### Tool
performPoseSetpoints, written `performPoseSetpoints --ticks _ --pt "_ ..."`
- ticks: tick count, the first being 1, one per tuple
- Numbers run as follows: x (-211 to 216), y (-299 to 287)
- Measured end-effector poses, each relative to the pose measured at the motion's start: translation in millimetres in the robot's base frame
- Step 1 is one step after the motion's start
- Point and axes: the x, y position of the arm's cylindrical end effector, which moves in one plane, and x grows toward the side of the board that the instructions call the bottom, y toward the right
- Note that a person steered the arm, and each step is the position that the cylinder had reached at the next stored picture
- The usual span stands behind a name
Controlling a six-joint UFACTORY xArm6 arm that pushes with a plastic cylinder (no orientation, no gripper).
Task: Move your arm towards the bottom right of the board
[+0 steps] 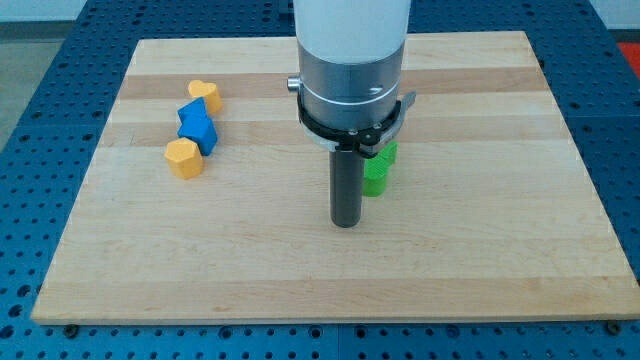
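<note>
My tip (345, 224) rests on the wooden board (480, 260) a little below its centre. The rod hangs from the arm's grey and white body (350, 70) at the view's top centre. A green block (379, 171), partly hidden by the rod, sits just to the upper right of my tip, close to the rod. On the view's left, a yellow heart-shaped block (205, 94), a blue block (197, 124) and a yellow hexagonal block (184, 158) lie in a slanted line, touching one another, far from my tip.
The board lies on a blue perforated table (30, 200) that shows on all sides. The board's edges run near the view's bottom and right.
</note>
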Motion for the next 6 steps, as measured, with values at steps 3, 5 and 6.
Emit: performPoseSetpoints --ticks 3,5,6 --pt "25.5 0.0" --pt "23.4 94.5" --pt "22.8 158.9"
